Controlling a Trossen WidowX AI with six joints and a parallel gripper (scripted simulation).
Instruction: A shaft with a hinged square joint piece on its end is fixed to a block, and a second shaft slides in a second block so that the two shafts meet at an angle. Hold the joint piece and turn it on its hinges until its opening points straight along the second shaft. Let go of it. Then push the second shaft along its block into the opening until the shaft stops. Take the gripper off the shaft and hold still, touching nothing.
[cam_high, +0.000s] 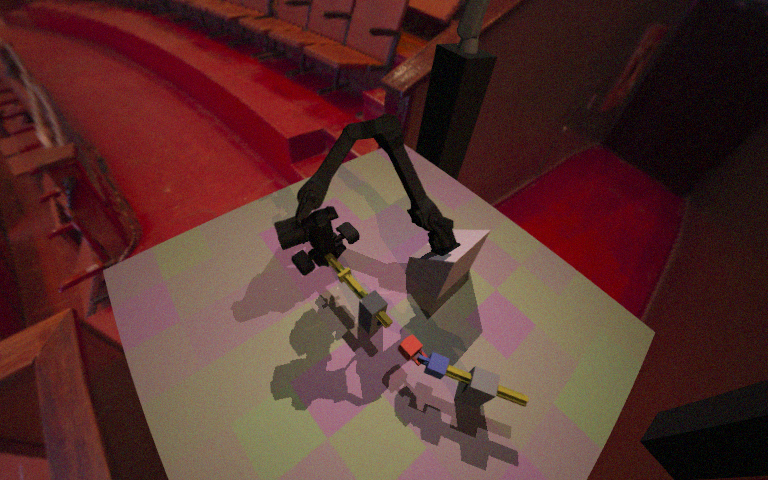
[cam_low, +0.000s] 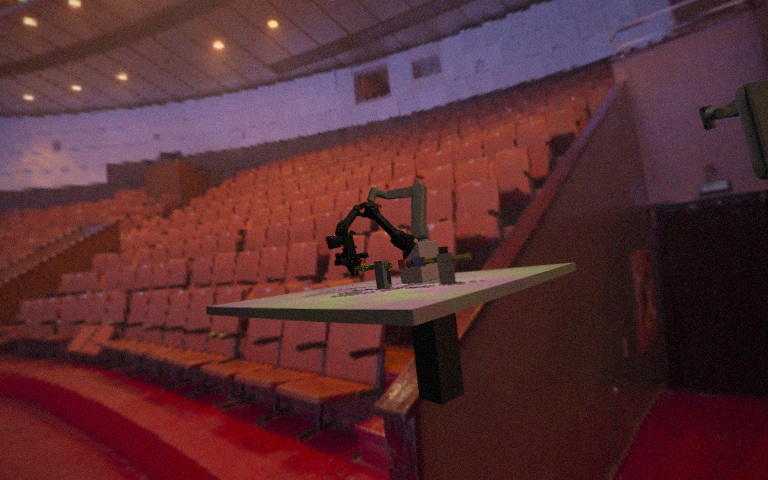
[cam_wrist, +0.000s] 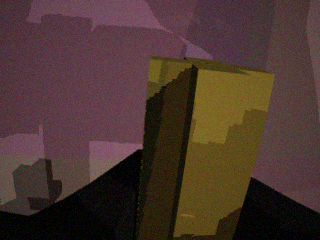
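Observation:
My gripper (cam_high: 329, 256) (cam_low: 358, 268) is shut on the rear end of the second yellow shaft (cam_high: 355, 286) (cam_wrist: 225, 115), which fills the space between the dark fingers in the wrist view. This shaft has a collar and passes through a grey block (cam_high: 373, 304) (cam_low: 383, 275). Its front end sticks out beyond the block, with a gap to the red joint piece (cam_high: 411, 346) (cam_low: 403, 263). The red piece is hinged to a blue part (cam_high: 437, 365) (cam_low: 417, 261) on the first yellow shaft (cam_high: 513, 395) (cam_low: 463, 256), fixed in another grey block (cam_high: 485, 386) (cam_low: 446, 270). The red opening's exact direction cannot be told.
The arm's pale angular base block (cam_high: 471, 254) (cam_low: 412, 275) stands behind the joint. The patchwork table top (cam_high: 203, 430) (cam_low: 317, 314) carries both blocks and dark shadows. A separate grey post-like arm (cam_low: 419, 215) shows behind my arm in the exterior view.

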